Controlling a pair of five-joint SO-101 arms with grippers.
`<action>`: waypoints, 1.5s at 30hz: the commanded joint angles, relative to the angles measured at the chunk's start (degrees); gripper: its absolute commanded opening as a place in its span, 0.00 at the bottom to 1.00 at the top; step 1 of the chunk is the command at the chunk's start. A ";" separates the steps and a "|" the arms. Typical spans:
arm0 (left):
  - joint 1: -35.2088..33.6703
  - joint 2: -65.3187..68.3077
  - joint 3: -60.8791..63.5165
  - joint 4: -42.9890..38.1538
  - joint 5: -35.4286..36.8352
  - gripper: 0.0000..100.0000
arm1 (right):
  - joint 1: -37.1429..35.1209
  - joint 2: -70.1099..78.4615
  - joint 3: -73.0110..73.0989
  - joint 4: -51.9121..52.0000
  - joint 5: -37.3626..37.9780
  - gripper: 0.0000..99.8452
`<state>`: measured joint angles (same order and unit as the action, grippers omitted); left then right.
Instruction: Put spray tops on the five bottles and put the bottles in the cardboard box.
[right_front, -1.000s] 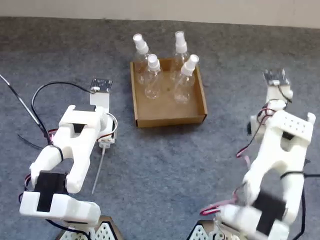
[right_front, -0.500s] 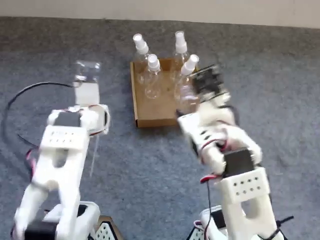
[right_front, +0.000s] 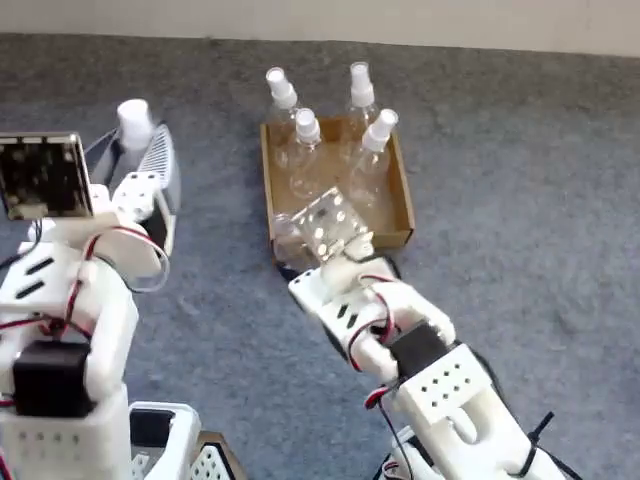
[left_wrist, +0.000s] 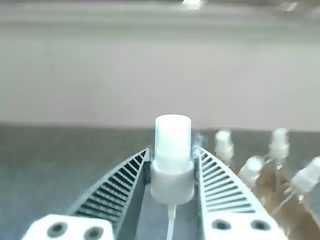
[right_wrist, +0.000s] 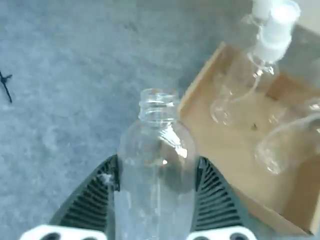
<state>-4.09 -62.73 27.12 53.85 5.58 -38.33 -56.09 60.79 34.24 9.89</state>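
My left gripper (right_front: 135, 140) is raised at the table's left and shut on a white spray top (right_front: 133, 117), held upright with its tube hanging down. In the left wrist view the spray top (left_wrist: 172, 160) sits squeezed between the ribbed fingers (left_wrist: 125, 180). My right gripper (right_front: 296, 250) is shut on a clear bottle (right_front: 288, 234) with no top, at the near left corner of the cardboard box (right_front: 388, 216). The right wrist view shows that bottle (right_wrist: 157, 165) upright with its neck open, beside the box (right_wrist: 240, 150). Several bottles (right_front: 304, 150) with spray tops stand in the box.
Grey carpet covers the table, with free room right of the box and along the far edge. A black cable (right_front: 150, 285) loops off the left arm. A pale wall (left_wrist: 160, 75) rises behind the table.
The left arm has lifted the spray top off the carpet and raised it straight up. The right arm has swung from the right side to the box's near left corner.
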 joint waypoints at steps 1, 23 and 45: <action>9.45 -0.92 -7.16 -0.79 0.18 0.11 | -2.07 -5.32 6.81 -13.05 -2.73 0.00; 32.40 10.07 -7.96 -14.68 0.18 0.11 | -1.98 -33.36 24.31 -12.44 -6.68 0.00; 28.97 9.54 2.24 -14.51 0.26 0.11 | 2.33 -33.36 24.31 -11.12 -7.12 0.00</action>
<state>25.45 -52.88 29.32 40.66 5.58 -36.75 -88.53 86.02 23.16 3.21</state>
